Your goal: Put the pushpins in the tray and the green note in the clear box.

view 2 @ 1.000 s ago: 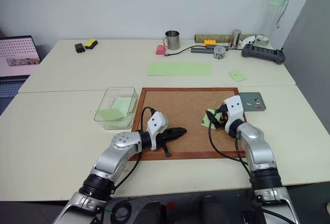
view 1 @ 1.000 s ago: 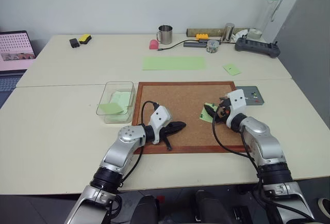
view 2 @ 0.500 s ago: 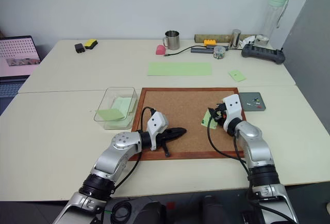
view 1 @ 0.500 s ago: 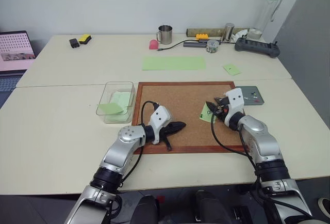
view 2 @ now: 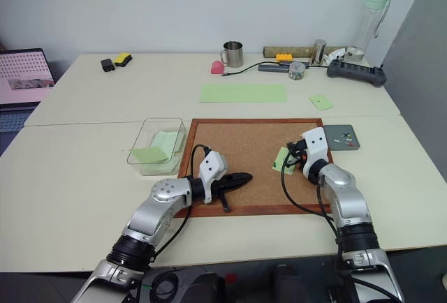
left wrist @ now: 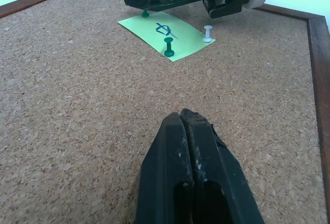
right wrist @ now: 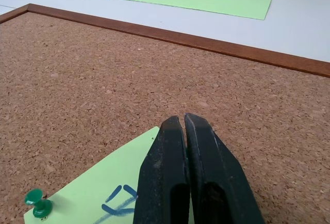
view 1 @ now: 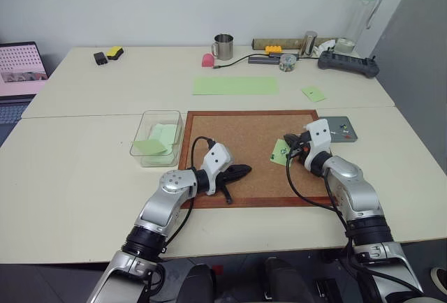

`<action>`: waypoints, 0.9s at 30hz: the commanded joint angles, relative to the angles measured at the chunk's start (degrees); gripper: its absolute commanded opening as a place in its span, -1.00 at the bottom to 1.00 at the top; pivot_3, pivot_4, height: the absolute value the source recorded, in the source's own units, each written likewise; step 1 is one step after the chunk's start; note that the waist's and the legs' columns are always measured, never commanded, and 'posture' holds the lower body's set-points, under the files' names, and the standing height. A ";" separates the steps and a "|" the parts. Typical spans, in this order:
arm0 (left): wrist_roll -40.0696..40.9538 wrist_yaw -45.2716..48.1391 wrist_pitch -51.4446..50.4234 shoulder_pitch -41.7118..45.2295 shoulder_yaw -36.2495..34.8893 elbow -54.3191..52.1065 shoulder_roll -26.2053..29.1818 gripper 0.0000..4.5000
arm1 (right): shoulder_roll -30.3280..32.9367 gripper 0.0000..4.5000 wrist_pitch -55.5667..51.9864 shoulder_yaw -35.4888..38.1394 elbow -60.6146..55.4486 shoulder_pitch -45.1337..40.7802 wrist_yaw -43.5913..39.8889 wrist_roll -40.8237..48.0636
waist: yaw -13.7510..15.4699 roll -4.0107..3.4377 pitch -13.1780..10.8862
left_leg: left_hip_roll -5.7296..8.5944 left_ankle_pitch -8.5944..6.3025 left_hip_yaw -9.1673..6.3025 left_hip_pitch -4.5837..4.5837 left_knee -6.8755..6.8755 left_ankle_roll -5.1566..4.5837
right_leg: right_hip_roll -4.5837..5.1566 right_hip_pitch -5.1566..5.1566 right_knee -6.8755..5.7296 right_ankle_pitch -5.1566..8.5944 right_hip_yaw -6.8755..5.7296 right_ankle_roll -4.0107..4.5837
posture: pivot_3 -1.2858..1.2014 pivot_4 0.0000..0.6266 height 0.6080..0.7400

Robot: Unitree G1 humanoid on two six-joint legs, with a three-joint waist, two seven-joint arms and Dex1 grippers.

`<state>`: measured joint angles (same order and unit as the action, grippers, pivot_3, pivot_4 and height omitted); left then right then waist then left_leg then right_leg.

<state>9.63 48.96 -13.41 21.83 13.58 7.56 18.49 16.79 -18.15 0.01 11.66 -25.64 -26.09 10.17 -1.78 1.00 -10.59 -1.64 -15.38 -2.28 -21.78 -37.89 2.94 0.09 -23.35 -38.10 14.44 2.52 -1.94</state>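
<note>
The green note (left wrist: 165,30), with a dark mark at its centre, lies on the cork board (view 1: 244,135), pinned at its corners. A green pushpin (left wrist: 168,46) and a white pushpin (left wrist: 208,32) stand in its near corners. My right gripper (view 1: 286,143) is shut at the far corner on another green pushpin (left wrist: 145,13). My left gripper (view 1: 245,170) rests shut and holding nothing on the board's near left part. The grey tray (view 1: 347,135) lies right of the board with small pins in it. The clear box (view 1: 143,139) stands left of the board and holds green paper.
A long green strip (view 1: 235,85) and a small green note (view 1: 313,93) lie beyond the board. A metal mug (view 1: 223,47), a pin jar (view 1: 287,62), a power strip and a bottle line the far edge. A laptop (view 1: 21,65) sits at far left.
My right gripper has closed from wide open onto the pin at the note's far corner. The left arm has not moved.
</note>
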 commanded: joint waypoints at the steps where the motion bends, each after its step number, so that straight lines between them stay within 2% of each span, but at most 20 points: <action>1: -1.42 -0.72 -0.90 -0.44 0.58 1.48 0.40 -1.00 | 0.22 -0.98 2.26 1.26 -4.62 -0.21 -1.17 1.36 | 0.00 0.00 0.00 | 0.00 0.00 0.00 0.00 0.00 0.00 | 0.00 0.00 0.00 0.00 0.00 0.00 | 0.03 -0.52 1.00; 13: -1.69 -0.62 -1.18 -0.71 0.68 1.32 0.38 -1.00 | 1.40 -0.98 -0.66 2.71 -11.21 1.75 -1.64 2.83 | -0.03 -0.02 0.01 | 0.00 0.00 -0.01 0.00 0.01 0.00 | 0.00 -0.01 0.00 0.01 0.00 -0.02 | 0.03 -0.52 1.00; 27: -1.81 -0.62 -1.32 -0.71 0.71 1.64 0.23 -1.00 | 3.00 -0.98 -1.99 4.06 -13.59 2.11 -1.51 4.36 | -0.03 -0.02 0.01 | 0.00 0.00 0.00 0.00 0.01 0.00 | 0.00 -0.01 0.01 0.02 0.00 -0.03 | 0.03 -0.52 1.00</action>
<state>8.81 48.87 -13.60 21.91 13.70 7.40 18.52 19.30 -20.44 2.91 0.38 -23.10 -27.45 13.73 -1.81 0.98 -10.58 -1.64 -15.38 -2.28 -21.78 -37.88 2.94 0.09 -23.35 -38.09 14.46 2.52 -1.97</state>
